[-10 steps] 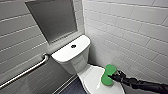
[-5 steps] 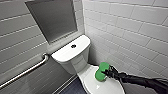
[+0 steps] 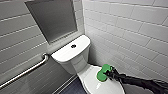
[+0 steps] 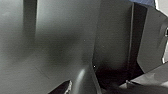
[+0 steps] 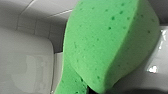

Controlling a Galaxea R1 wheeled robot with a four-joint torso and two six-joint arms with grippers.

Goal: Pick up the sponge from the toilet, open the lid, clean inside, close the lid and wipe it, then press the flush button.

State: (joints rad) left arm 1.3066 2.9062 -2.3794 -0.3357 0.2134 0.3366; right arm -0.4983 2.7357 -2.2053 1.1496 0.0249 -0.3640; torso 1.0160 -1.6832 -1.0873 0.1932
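White-tiled walls close in a corner where the toilet stands, a grey panel above its tank [image 3: 65,52] and a grab bar [image 3: 27,71] on the wall beside it. On the tank top sits the flush button [image 3: 73,46]. The lid [image 3: 88,75] is down. The right gripper [image 3: 108,74] pinches the sponge [image 3: 102,74], which sits over the lid's right side and seems to touch it. Whether the left gripper is spread or pressed together cannot be told from its dark wrist view.

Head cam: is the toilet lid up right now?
No, the lid lies flat over the bowl, with the right gripper holding the sponge over it.
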